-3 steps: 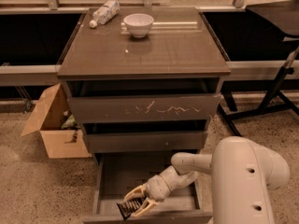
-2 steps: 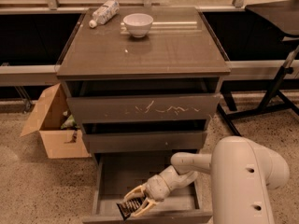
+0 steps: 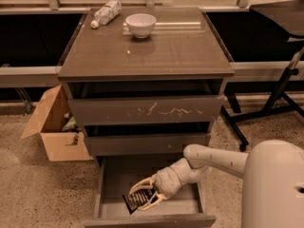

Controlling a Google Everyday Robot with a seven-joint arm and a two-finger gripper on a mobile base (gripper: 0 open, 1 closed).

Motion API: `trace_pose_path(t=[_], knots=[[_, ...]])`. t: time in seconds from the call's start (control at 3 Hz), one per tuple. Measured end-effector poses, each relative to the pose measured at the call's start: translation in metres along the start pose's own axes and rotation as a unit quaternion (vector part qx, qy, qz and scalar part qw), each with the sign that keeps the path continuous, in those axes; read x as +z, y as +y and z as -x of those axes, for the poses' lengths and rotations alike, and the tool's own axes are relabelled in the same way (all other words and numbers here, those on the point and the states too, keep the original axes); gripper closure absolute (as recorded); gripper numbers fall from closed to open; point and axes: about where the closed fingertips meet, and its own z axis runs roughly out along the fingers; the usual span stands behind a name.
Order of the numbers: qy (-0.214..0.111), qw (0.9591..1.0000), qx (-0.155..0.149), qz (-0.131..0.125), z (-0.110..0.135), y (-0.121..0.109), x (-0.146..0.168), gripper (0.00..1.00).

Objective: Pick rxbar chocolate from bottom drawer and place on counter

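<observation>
The bottom drawer (image 3: 109,184) stands pulled open below the cabinet, its flat grey floor showing. The rxbar chocolate (image 3: 132,202), a small black wrapper with pale print, is held just above that floor near the front. My gripper (image 3: 144,197) is down inside the drawer, its pale fingers (image 3: 141,186) set around the bar's right end, one above and one below. The counter (image 3: 147,46) is the glossy grey-brown top of the cabinet, well above the gripper.
A white bowl (image 3: 140,24) and a clear plastic bottle (image 3: 106,13) lie at the counter's back left. The scratched upper drawer front (image 3: 147,110) and the middle drawer (image 3: 147,144) are above my arm. An open cardboard box (image 3: 53,125) stands left; a black stand (image 3: 280,87) is right.
</observation>
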Motion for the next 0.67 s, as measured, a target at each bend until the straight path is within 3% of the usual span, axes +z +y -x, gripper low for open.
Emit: trace_pose_path(t=[0.33,0.67], knots=[[0.000,1.0000,0.000,0.000,0.000,0.000,0.000,1.00],[0.011,0.9997,-0.020,-0.001,0.032,0.000,-0.004,1.00]])
